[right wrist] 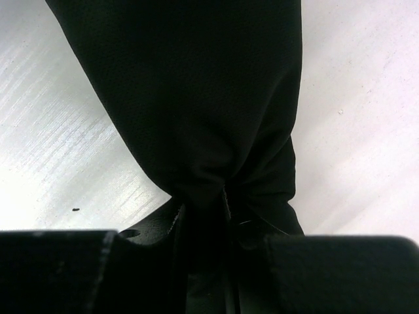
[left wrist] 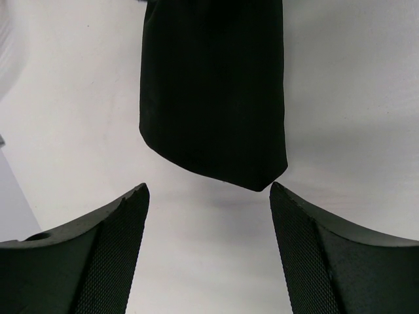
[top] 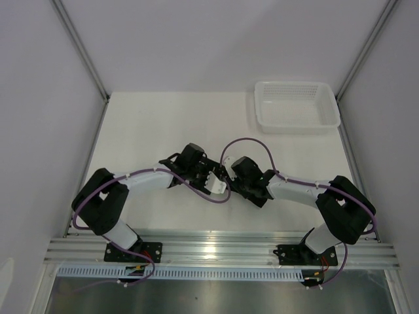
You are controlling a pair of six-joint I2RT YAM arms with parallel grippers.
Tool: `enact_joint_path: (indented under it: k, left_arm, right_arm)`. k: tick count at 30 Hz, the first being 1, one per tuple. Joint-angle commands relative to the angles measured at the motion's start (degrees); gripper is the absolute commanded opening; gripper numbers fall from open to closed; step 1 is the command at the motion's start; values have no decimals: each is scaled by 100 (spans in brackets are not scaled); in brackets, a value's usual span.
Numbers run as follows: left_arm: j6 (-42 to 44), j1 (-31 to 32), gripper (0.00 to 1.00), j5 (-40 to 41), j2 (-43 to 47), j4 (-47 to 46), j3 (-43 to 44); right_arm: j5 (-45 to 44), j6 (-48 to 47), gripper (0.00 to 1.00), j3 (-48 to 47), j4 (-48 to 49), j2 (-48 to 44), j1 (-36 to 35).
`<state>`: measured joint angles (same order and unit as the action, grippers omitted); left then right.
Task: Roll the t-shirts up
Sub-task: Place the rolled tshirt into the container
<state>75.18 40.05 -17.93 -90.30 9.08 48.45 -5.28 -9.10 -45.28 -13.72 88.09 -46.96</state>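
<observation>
Near edge of table (top: 163, 124): left arm (top: 141, 180), right arm (top: 308, 190) lean in, meet at middle. White mesh basket (top: 296, 124) at far right corner.
Left wrist: left gripper (left wrist: 208, 190) spread wide, black t-shirt (left wrist: 213, 85) end just ahead, not touched.
Right wrist: right gripper (right wrist: 203, 216) pinches bunched cloth, likely pinning it for rolling.

You've got the black t-shirt (left wrist: 213, 91) bunched into a narrow, plain band. Its middle is pinched tight in the right gripper (right wrist: 216, 261); the end by the left gripper is free, edge slanted.

Basket (top: 298, 104) at far right of table (top: 163, 124); t-shirt (left wrist: 213, 91) ahead of left hand (left wrist: 208, 187).
</observation>
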Motion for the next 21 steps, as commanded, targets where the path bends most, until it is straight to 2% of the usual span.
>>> enact_joint_path:
  k: [1, 7, 12, 15, 16, 18, 19, 21]
  left_arm:
    - [-25, 319, 76, -79, -146, 639, -90]
    - [-1433, -401, 77, -491, 232, 1585, 569]
    - [-1961, -788, 77, -738, 619, 2439, 990]
    - [-3102, -1043, 77, -869, 532, 2879, 1533]
    - [-3836, -1104, 77, -983, 496, 2932, 1641]
    - [-4631, -1306, 78, -1167, 313, 3099, 2200]
    - [-5392, -1429, 78, -1395, 207, 3161, 2343]
    - [-6090, -1561, 79, -1616, -4, 3441, 2781]
  right_arm:
    - [704, -109, 9, -69, 88, 182, -59]
    - [607, -118, 9, -60, 123, 164, 11]
    - [528, -162, 8, -95, 132, 208, 11]
    - [275, -188, 7, -78, 158, 208, 20]
    - [229, -197, 7, -69, 159, 208, 11]
    - [46, -197, 6, -51, 167, 243, -6]
    - [-34, -206, 6, -43, 159, 261, -24]
    - [-227, -258, 6, -34, 185, 340, -67]
